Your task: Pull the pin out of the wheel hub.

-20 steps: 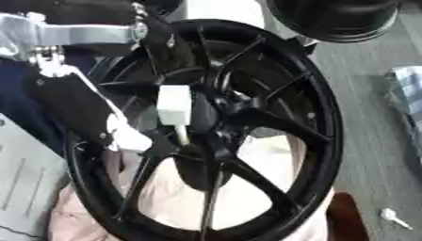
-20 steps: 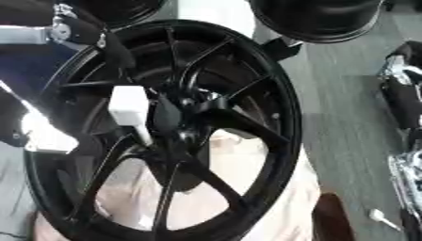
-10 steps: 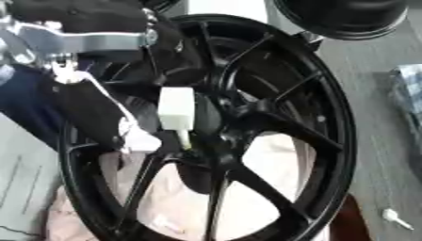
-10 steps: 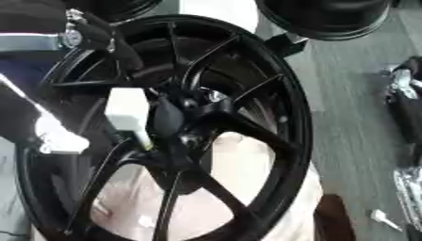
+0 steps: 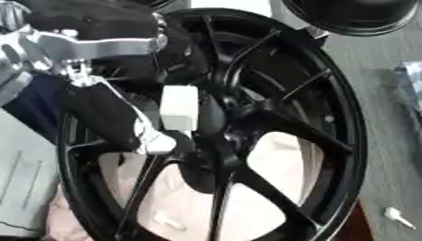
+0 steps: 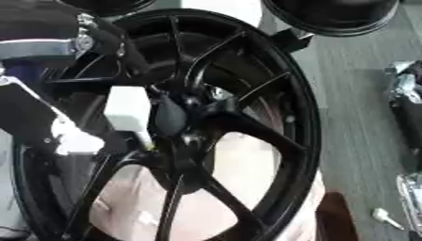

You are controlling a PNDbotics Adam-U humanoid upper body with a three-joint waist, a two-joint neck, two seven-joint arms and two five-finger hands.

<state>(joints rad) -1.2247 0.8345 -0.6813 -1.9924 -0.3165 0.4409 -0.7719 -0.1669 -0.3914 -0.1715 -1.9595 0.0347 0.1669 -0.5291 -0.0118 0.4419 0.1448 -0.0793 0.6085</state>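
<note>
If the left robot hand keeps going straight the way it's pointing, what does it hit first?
Most likely the white pin at the wheel hub. The left robot hand points down and to the right, its pale tip beside the pin's lower end. Depth is unclear, so contact can't be confirmed.

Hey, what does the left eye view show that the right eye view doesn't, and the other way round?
Only the left eye view shows a blue-grey cloth edge at the far right. Only the right eye view shows black and silver hardware along the right edge. Both share the black wheel, the white block at its hub, the left hand beside it, and a small white piece on the grey floor.
</note>
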